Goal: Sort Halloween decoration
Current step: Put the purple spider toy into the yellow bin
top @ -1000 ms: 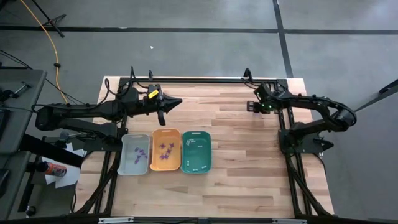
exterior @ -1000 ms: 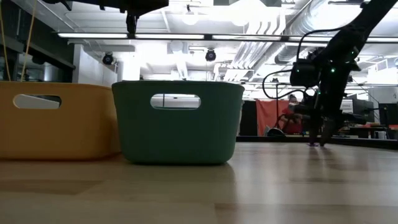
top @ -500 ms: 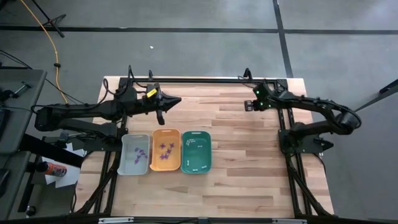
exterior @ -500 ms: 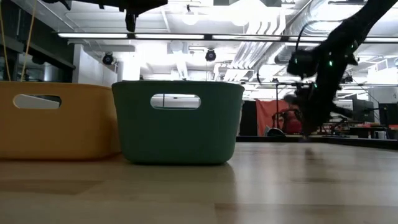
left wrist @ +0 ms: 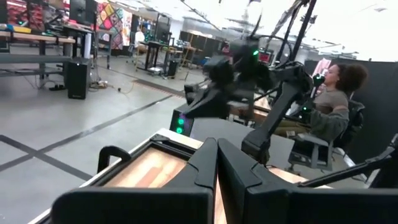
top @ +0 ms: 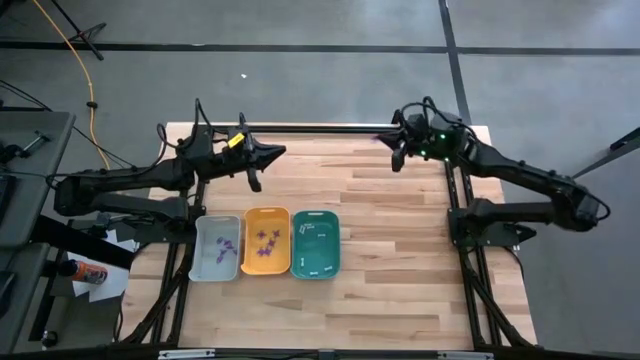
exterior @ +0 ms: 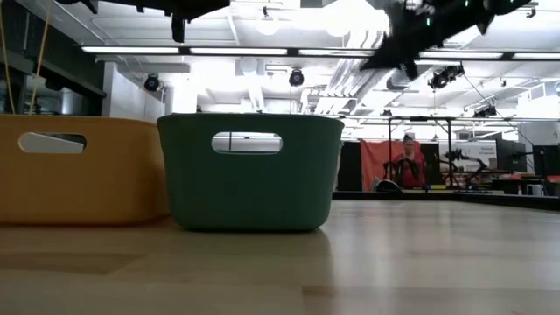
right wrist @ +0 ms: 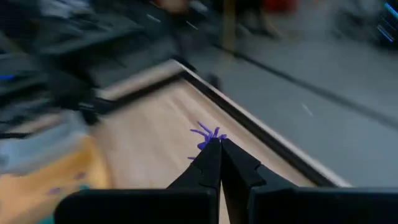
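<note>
Since the right gripper (right wrist: 214, 144) pinches a purple spider piece (right wrist: 207, 134) only at its fingertips, high above the table's far edge and well right of the orange tray (top: 266, 241), a quick swing could shake it loose. Beyond that tray, the left gripper (top: 254, 180) hangs pressed together, holding nothing.

No legible text or labels

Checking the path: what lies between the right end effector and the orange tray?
Bare table and the green tray between right end effector and orange tray, in the high view.
</note>
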You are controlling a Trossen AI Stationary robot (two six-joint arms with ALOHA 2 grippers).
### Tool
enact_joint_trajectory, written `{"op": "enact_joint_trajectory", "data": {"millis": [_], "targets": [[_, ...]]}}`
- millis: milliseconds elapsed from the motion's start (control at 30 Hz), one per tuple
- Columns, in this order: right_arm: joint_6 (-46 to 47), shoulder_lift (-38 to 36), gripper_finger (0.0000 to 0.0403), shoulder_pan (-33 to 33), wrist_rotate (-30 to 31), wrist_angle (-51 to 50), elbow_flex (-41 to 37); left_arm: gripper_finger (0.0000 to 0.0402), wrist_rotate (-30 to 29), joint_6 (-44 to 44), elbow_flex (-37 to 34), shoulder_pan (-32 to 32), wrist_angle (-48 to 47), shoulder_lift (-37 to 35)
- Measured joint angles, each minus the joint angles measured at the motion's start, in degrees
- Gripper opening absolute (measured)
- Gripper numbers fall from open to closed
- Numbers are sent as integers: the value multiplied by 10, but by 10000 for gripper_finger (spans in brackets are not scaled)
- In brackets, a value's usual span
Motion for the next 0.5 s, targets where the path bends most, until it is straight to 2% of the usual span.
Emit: {"op": "enact_joint_trajectory", "data": {"millis": [133, 300, 500], "targets": [[-35, -3, 0, 53, -44, 73, 13, 0, 25, 0, 0, 0, -2, 0], [-39, 6, 0, 135, -50, 152, 13, 0, 56, 0, 0, -1, -2, 3], [-87, 31, 0, 222, -55, 234, 13, 0, 86, 0, 0, -3, 0, 3]]}}
